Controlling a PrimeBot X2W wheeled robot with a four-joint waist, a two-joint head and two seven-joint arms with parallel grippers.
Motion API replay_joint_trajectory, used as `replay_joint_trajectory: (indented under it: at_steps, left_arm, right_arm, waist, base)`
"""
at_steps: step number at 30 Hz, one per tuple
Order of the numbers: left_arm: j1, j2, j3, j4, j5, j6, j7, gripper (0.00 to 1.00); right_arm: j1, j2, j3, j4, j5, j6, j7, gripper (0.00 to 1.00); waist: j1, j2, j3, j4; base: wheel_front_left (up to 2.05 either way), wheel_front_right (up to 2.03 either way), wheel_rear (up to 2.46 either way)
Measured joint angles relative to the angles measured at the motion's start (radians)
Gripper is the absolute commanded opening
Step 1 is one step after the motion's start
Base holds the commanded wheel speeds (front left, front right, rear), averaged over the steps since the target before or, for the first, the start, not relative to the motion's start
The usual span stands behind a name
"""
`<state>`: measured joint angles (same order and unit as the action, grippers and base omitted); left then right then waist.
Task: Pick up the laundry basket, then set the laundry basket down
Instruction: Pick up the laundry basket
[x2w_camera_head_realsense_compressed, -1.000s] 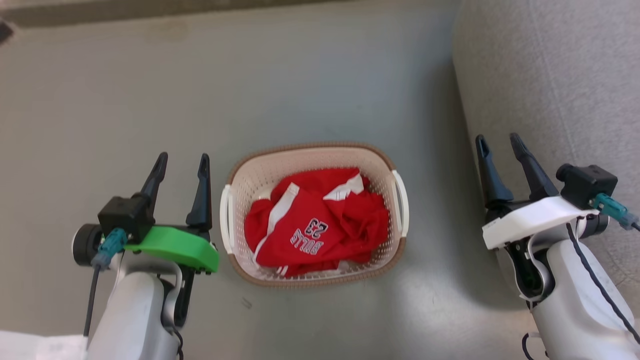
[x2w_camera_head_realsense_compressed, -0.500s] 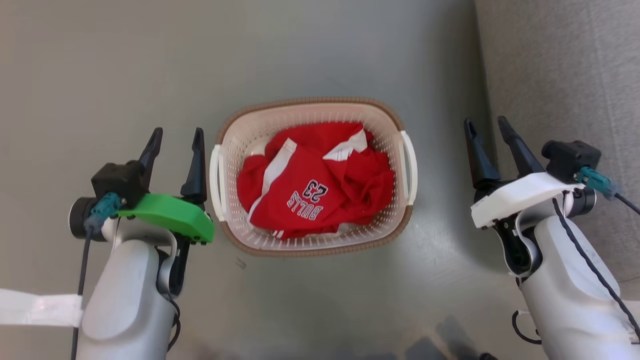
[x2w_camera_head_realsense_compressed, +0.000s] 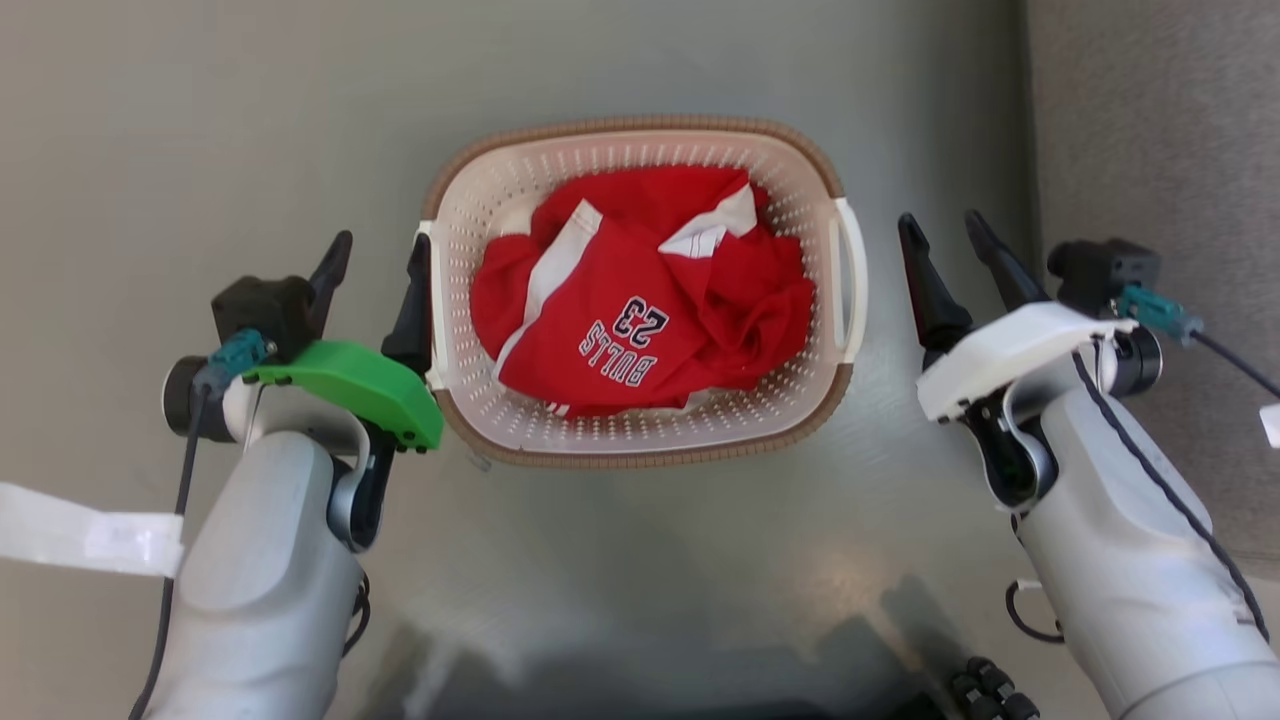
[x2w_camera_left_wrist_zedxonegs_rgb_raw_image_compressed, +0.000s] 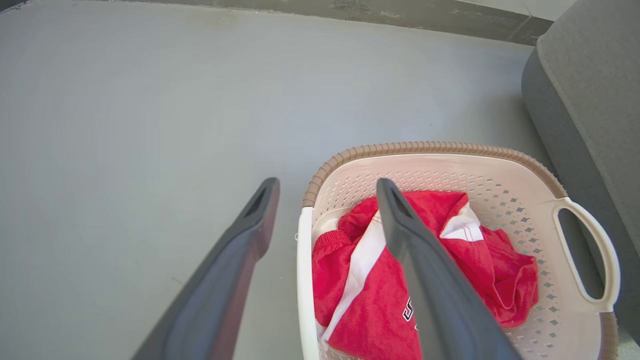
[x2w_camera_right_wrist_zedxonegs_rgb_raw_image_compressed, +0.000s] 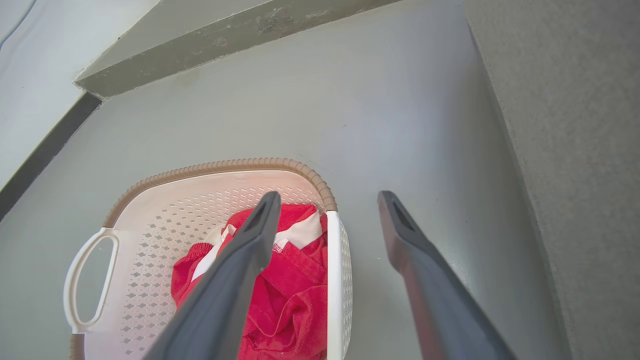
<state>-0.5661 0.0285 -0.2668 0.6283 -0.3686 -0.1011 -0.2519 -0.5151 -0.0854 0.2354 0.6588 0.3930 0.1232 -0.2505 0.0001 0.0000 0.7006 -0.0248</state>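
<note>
The laundry basket (x2w_camera_head_realsense_compressed: 630, 128) stands on the grey floor, cream-white and perforated with a brown rim band, holding a red "BULLS 23" jersey (x2w_camera_head_realsense_compressed: 640, 300). My left gripper (x2w_camera_head_realsense_compressed: 382, 245) is open beside the basket's left handle (x2w_camera_head_realsense_compressed: 430, 300), its inner finger close against it. In the left wrist view that handle (x2w_camera_left_wrist_zedxonegs_rgb_raw_image_compressed: 301, 280) lies between the fingers of the left gripper (x2w_camera_left_wrist_zedxonegs_rgb_raw_image_compressed: 327, 185). My right gripper (x2w_camera_head_realsense_compressed: 938, 220) is open, a short gap from the right handle (x2w_camera_head_realsense_compressed: 855, 280). In the right wrist view the handle (x2w_camera_right_wrist_zedxonegs_rgb_raw_image_compressed: 332, 280) sits between the fingers of the right gripper (x2w_camera_right_wrist_zedxonegs_rgb_raw_image_compressed: 330, 196).
A grey sofa (x2w_camera_head_realsense_compressed: 1150, 120) rises just right of the right arm. A white strip (x2w_camera_head_realsense_compressed: 80, 535) lies at the left edge. Dark robot parts (x2w_camera_head_realsense_compressed: 990, 690) show at the bottom. A wall base (x2w_camera_left_wrist_zedxonegs_rgb_raw_image_compressed: 350, 10) runs beyond the basket.
The camera has dipped, so the basket sits higher and larger in the picture. Both open grippers have closed in on the basket's handles, the left one now right against its side.
</note>
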Motion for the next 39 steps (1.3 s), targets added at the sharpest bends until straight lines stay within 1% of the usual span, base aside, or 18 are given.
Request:
replay_joint_trajectory:
  at_steps: [6,15,16,24,28,39]
  left_arm:
    - [-0.064,-0.002,-0.004,0.086,-0.032,-0.004,0.005,1.00]
    - [-0.146,-0.005,-0.041,0.179,-0.074,-0.014,0.025,1.00]
    - [-0.161,-0.005,-0.055,0.199,-0.088,-0.014,0.032,1.00]
    - [-0.221,-0.006,-0.108,0.246,-0.124,-0.022,0.053,1.00]
    - [-0.240,-0.007,-0.131,0.277,-0.143,-0.023,0.067,1.00]
    - [-0.303,-0.007,-0.203,0.323,-0.185,-0.023,0.086,1.00]
  right_arm:
    - [-0.070,0.002,0.039,0.062,0.015,0.000,0.000,1.00]
    - [-0.141,0.007,0.080,0.154,0.042,0.000,0.002,1.00]
    - [-0.155,0.007,0.093,0.168,0.059,0.000,0.006,1.00]
    - [-0.228,0.015,0.133,0.214,0.106,0.000,0.016,1.00]
    - [-0.256,0.015,0.158,0.248,0.112,0.000,0.040,1.00]
    - [-0.310,0.016,0.172,0.322,0.162,0.000,0.066,1.00]
  waist:
    - [0.0000,0.0000,0.058,0.009]
    - [0.0000,0.0000,0.133,0.016]
    - [0.0000,0.0000,0.149,0.017]
    - [-0.0001,0.0000,0.209,0.024]
    - [-0.0001,0.0000,0.235,0.028]
    - [-0.0001,0.0000,0.284,0.036]
  base:
    - [0.00,0.00,0.00]
    - [0.00,0.00,0.00]
    - [0.00,0.00,0.00]
    - [0.00,0.00,0.00]
    - [0.00,0.00,0.00]
    - [0.00,0.00,0.00]
